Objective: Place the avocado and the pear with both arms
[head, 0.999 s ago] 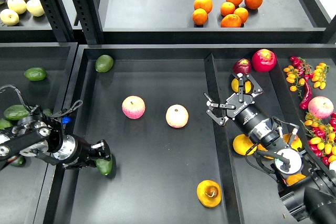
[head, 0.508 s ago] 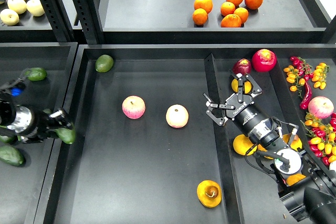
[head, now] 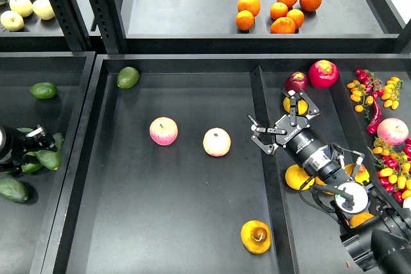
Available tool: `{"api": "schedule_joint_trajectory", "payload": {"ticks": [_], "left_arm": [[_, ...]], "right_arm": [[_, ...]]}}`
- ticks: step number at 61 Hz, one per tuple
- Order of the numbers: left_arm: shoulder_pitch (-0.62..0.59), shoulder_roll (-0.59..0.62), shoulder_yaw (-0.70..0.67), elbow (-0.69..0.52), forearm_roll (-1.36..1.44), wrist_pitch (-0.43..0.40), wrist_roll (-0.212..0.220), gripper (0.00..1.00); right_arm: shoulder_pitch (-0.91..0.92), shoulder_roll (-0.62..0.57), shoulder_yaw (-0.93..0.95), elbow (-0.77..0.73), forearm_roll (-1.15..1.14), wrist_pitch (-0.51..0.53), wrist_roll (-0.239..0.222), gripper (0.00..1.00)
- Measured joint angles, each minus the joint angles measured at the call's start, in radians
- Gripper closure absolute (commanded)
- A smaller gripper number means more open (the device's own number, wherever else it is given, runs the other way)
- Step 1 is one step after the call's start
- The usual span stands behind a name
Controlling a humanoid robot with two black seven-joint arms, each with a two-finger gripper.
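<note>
Left arm: barely in frame, only the far end shows at the left edge, mid-height. Left gripper (head: 40, 142) points right, small and dark, fingers not separable, can't call its state.

Right arm: enters from the lower right corner, runs diagonally up-left to centre-right of frame. Silver-black cylindrical wrist (head: 316, 156), cabling along the forearm. Right gripper (head: 287, 125) at the far end, open-framed black fingers spread wide apart, one toward upper right, one toward left. Nothing between them.
</note>
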Motion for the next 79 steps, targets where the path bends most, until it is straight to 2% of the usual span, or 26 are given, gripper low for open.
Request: {"api": "schedule_joint_trajectory", "payload": {"ticks": [41,79], "left_arm": [[0.015,0.012,0.001,0.237,-0.112,0.0,0.0,0.71],[0.088,-0.002,0.002,0.352,-0.163,0.0,0.0,0.69]], "right_arm": [[0.0,0.0,-0.003,0.0,-0.003,0.0,0.0,0.0],[0.0,0.0,-0.002,-0.001,-0.006,0.0,0.0,0.0]]}}
